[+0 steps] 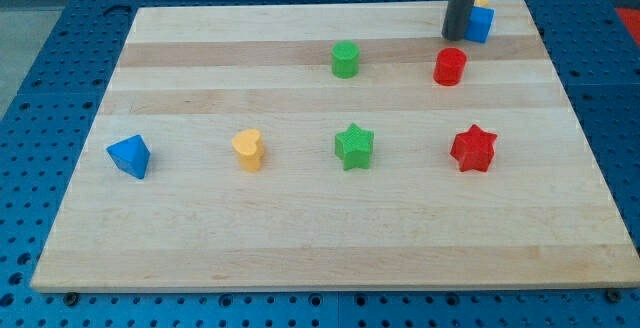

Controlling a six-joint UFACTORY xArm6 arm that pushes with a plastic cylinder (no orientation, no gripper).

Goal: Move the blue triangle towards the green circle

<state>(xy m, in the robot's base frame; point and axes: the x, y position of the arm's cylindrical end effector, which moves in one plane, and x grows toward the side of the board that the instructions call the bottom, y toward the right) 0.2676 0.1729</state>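
Here, the wooden board (330,258) lies flat, and I place everything by the green star (354,146) near its middle. Nearest the view's bottom, the blue triangle (130,156) sits far to the star's left, close to the board's left edge. The yellow heart (248,150) stands between the two. The red star (473,148) sits to the green star's right. Farther back, the green circle (345,59) stands just above the green star, with the red circle (450,67) up and to the right. Farthest off, my tip (455,36) rests beside a blue cube (480,24), well apart from the triangle. The rod covers part of the cube. A small yellow block (481,0) peeks from behind it, shape unclear. My rod holds nothing.
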